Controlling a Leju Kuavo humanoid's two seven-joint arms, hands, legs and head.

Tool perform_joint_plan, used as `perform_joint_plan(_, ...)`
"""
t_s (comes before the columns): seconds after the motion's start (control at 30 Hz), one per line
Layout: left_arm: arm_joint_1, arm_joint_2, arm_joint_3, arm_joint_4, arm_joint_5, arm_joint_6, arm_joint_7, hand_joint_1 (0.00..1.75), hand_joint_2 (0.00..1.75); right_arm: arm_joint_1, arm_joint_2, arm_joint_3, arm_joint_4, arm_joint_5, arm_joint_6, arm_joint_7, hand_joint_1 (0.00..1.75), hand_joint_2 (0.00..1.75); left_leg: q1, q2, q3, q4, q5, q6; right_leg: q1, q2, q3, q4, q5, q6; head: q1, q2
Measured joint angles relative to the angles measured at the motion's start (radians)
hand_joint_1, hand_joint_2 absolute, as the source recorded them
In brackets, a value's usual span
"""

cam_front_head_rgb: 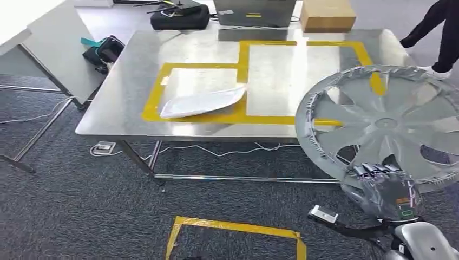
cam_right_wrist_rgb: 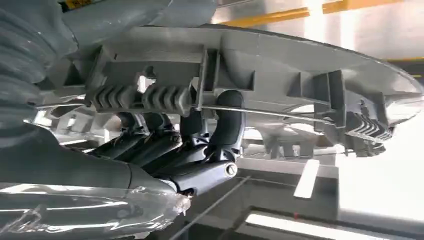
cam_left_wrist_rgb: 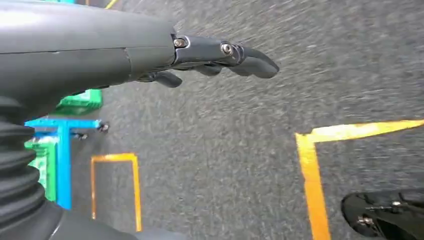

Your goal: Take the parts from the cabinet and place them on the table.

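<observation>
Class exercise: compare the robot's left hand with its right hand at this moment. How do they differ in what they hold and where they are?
The right hand grips the rim of a silver wheel cover; the left hand holds nothing. The right hand is raised near the metal table; the left hand hangs over the grey carpet. The right hand's fingers curl around the cover's rim; the left hand's are loosely extended. Both have dark fingers.
</observation>
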Motion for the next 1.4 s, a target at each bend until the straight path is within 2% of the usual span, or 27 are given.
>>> perform_joint_plan(0.03, -0.001, 0.0, 0.0, 0.0, 0.0, 0.001, 0.0, 0.0, 1.75, 0.0, 0.0, 0.0, 0.0, -0.001, 0.0, -0.002, 1.75, 1.75, -0.001, 0.012, 0.05, -0.086, 0.036, 0.003, 0.0, -0.005, 0.003, 0.0, -0.002, 0.003, 0.0, 0.0)
perform_joint_plan(0.07, -0.001, 0.0, 0.0, 0.0, 0.0, 0.002, 0.0, 0.0, 1.75, 0.0, 0.0, 0.0, 0.0, -0.002, 0.0, -0.002, 1.75, 1.75, -0.001, 0.024, 0.097, -0.16, 0.056, 0.007, 0.001, -0.008, 0.005, 0.0, -0.005, 0.009, 0.0, 0.0)
perform_joint_plan(0.1, -0.003, 0.0, 0.0, 0.0, -0.001, 0.003, 0.0, 0.0, 1.75, 0.001, 0.0, -0.001, 0.0, -0.008, 0.0, -0.006, 1.75, 1.75, -0.003, 0.026, 0.116, -0.203, 0.044, 0.009, 0.01, -0.018, -0.008, 0.009, -0.01, 0.018, -0.001, 0.0)
perform_joint_plan(0.13, -0.002, 0.0, 0.0, 0.0, -0.002, 0.003, 0.0, 0.0, 1.75, 0.001, 0.0, -0.001, 0.0, -0.012, 0.0, -0.009, 1.75, 1.75, -0.003, 0.023, 0.114, -0.198, 0.045, 0.013, 0.009, -0.021, -0.007, 0.002, -0.009, 0.021, 0.004, 0.0)
perform_joint_plan(0.17, 0.001, -0.003, 0.0, 0.0, -0.002, 0.003, 0.0, 0.0, 1.75, 0.001, 0.0, -0.001, 0.0, -0.016, 0.001, -0.012, 1.75, 1.75, 0.0, 0.023, 0.114, -0.203, 0.049, 0.008, 0.012, -0.02, -0.007, 0.005, -0.015, 0.008, 0.003, 0.0)
perform_joint_plan(0.2, 0.003, -0.001, 0.002, 0.0, -0.002, 0.004, 0.0, 0.0, 1.75, 0.001, 0.0, -0.002, 0.0, -0.02, 0.001, -0.013, 1.75, 1.75, -0.001, 0.022, 0.115, -0.203, 0.047, 0.009, 0.012, -0.019, -0.007, 0.004, -0.009, -0.007, 0.005, 0.0)
perform_joint_plan(0.5, 0.0, -0.004, 0.023, 0.0, -0.002, 0.004, -0.005, 0.0, 1.75, 0.006, 0.0, -0.034, 0.003, -0.042, 0.047, 0.019, 1.75, 1.75, -0.006, 0.023, 0.112, -0.201, 0.046, 0.025, 0.009, -0.016, 0.011, -0.021, 0.007, 0.028, 0.004, 0.0)
perform_joint_plan(0.6, 0.0, -0.004, 0.024, 0.0, -0.002, 0.004, -0.005, 0.0, 1.75, 0.006, 0.001, -0.048, 0.003, -0.049, 0.05, 0.023, 1.75, 1.75, -0.006, 0.023, 0.112, -0.201, 0.047, 0.025, 0.008, -0.016, 0.011, -0.021, 0.007, 0.033, 0.004, 0.0)
perform_joint_plan(0.8, 0.0, -0.005, 0.024, 0.0, -0.003, 0.004, -0.017, 0.0, 1.75, 0.007, 0.015, -0.065, 0.003, -0.054, 0.053, 0.025, 1.75, 1.75, -0.004, 0.024, 0.113, -0.201, 0.05, 0.027, 0.01, -0.014, 0.009, -0.018, 0.007, 0.034, 0.003, 0.0)
perform_joint_plan(1.03, 0.001, -0.013, 0.024, 0.0, 0.006, -0.052, -0.149, 0.0, 1.75, 0.03, 0.023, -0.102, 0.003, -0.061, 0.059, 0.016, 1.75, 1.75, -0.003, 0.024, 0.113, -0.201, 0.051, 0.026, 0.011, -0.014, 0.009, -0.017, 0.007, 0.033, 0.004, 0.0)
perform_joint_plan(1.4, 0.001, -0.019, 0.025, 0.0, 0.008, -0.061, -0.165, 0.0, 1.75, 0.039, 0.027, -0.121, 0.003, -0.063, 0.059, 0.015, 1.75, 1.75, -0.003, 0.024, 0.113, -0.201, 0.051, 0.026, 0.011, -0.014, 0.008, -0.017, 0.007, 0.033, 0.004, 0.0)
